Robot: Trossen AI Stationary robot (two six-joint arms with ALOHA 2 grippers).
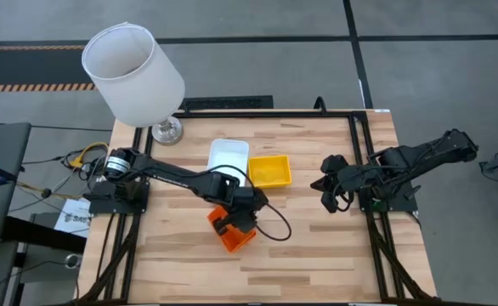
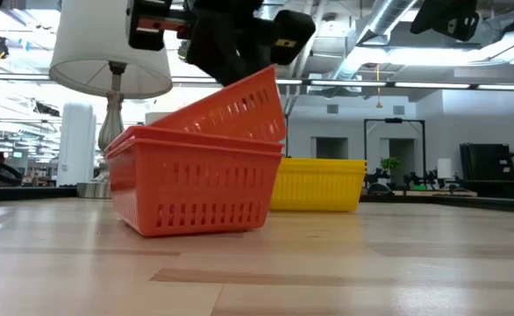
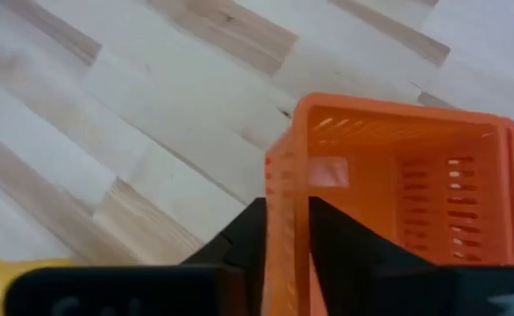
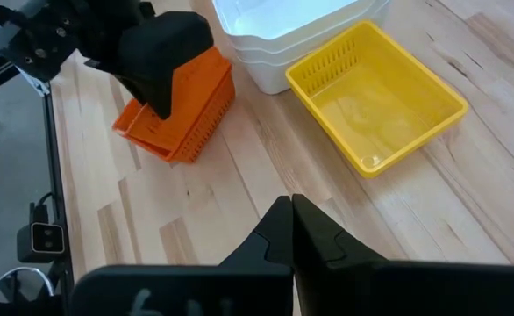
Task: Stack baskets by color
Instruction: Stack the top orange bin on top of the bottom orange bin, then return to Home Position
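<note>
Pale wood counter (image 1: pixel 317 255) under me; my left hand (image 1: pixel 232 223) pinches the wall of the tilted top orange basket (image 2: pixel 239 105), half nested in the orange stack (image 1: pixel 232 236) at six o'clock of the white baskets (image 1: pixel 229 157); I should level it, then release; right hand (image 1: pixel 330 201) waits pressed together at three o'clock, beyond the yellow basket (image 1: pixel 269 171).

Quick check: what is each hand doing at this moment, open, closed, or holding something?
Left hand: fingers either side of the orange basket wall; grip or release cannot be told.
Right hand: closed, empty, waiting at the table's right side.
</note>
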